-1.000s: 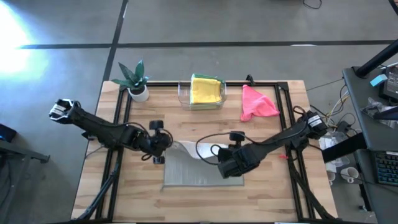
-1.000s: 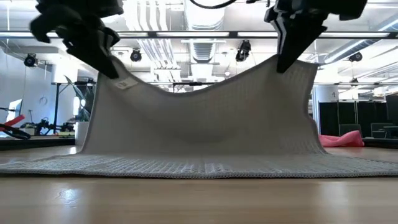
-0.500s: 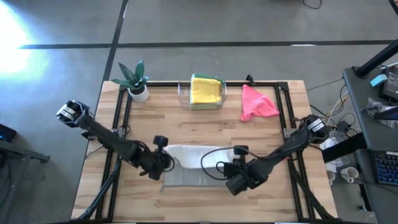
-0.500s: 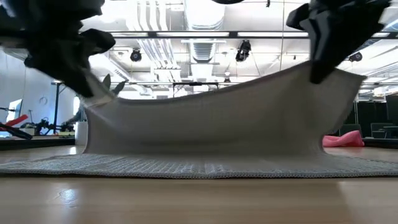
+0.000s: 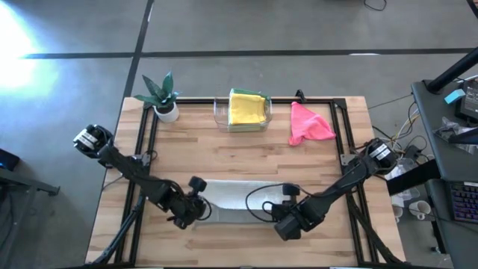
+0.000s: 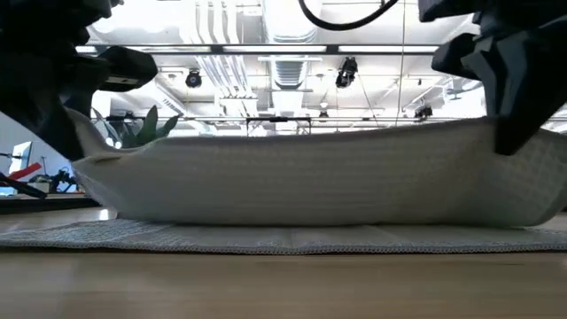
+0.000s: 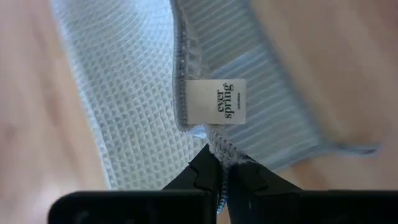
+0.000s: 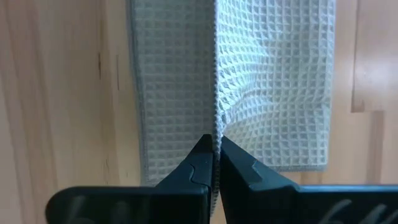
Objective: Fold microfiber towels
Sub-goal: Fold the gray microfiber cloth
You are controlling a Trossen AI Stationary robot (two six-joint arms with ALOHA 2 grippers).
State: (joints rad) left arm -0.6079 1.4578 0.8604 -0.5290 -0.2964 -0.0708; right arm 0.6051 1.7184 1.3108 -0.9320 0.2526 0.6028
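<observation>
Grey towel: while both my claws pinch it, the pale grey waffle-weave microfiber towel (image 5: 233, 196) lies near the front edge of the light wooden tabletop (image 5: 246, 153), its far half lifted and doubled forward over the half that lies flat.
Left claw: my left claw (image 5: 196, 214) is clamped narrow on the towel's left corner, right beside the white sewn-in label (image 7: 217, 102); the fingertips (image 7: 200, 169) meet on the stitched hem.
Right claw: my right claw (image 5: 278, 217) is pinched tight on the towel's right edge, the hem running straight between the fingers (image 8: 198, 163).
Fold height: in the low view the raised layer (image 6: 310, 173) hangs as a long band between the two claws, sagging little, above the flat layer on the tabletop.
Pink towel: a crumpled pink microfiber cloth (image 5: 308, 124) sits at the back right, well apart from my claws.
Yellow towel: a folded yellow cloth (image 5: 247, 108) rests in the clear plastic tray (image 5: 221, 112) at the back centre.
Plant: a small green potted plant in a white pot (image 5: 163, 96) stands at the back left corner.
</observation>
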